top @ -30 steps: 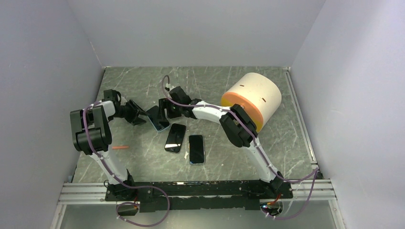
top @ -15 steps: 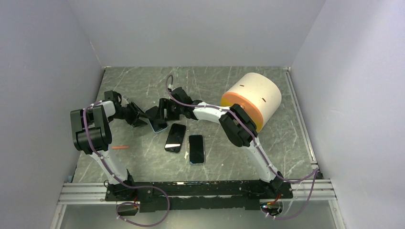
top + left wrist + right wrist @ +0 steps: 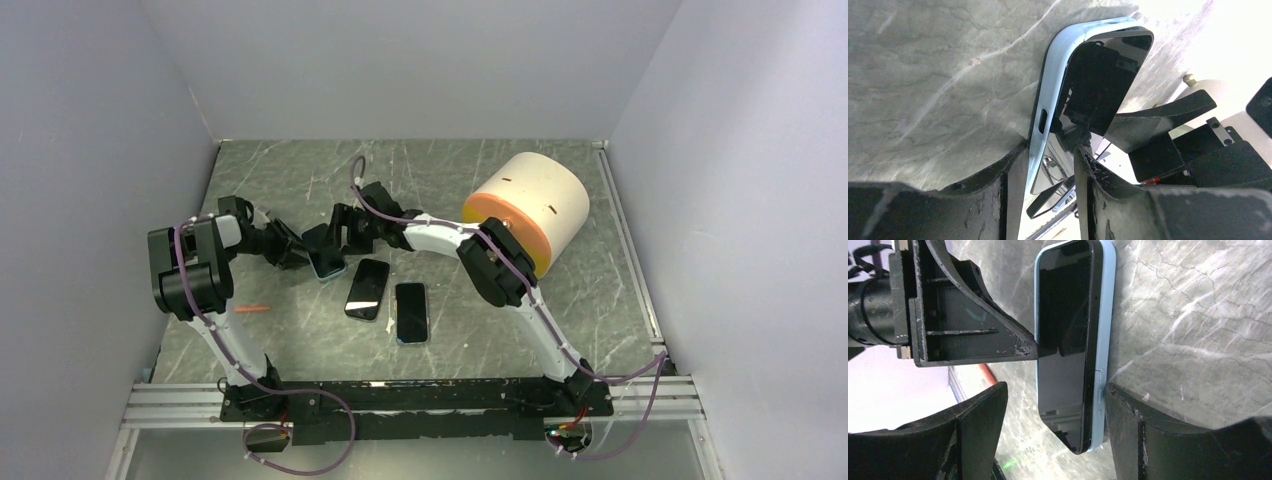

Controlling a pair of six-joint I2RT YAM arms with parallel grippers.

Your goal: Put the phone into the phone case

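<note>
**A:** How is the phone (image 3: 1065, 340) sitting?

**B:** It is lying along the marbled surface (image 3: 1198, 315), with its dark screen facing up. A pale blue case (image 3: 1108, 315) is wrapping its back and side.

**A:** What is the right hand (image 3: 1055, 390) doing?

**B:** Its jaws are standing wide on either side of the phone. One finger (image 3: 1143, 435) is touching the case's side by the buttons. The other is hanging clear of the screen.

**A:** Is anything else touching it?

**B:** The left hand's finger (image 3: 973, 335) has its tip at the case's side edge.
</note>
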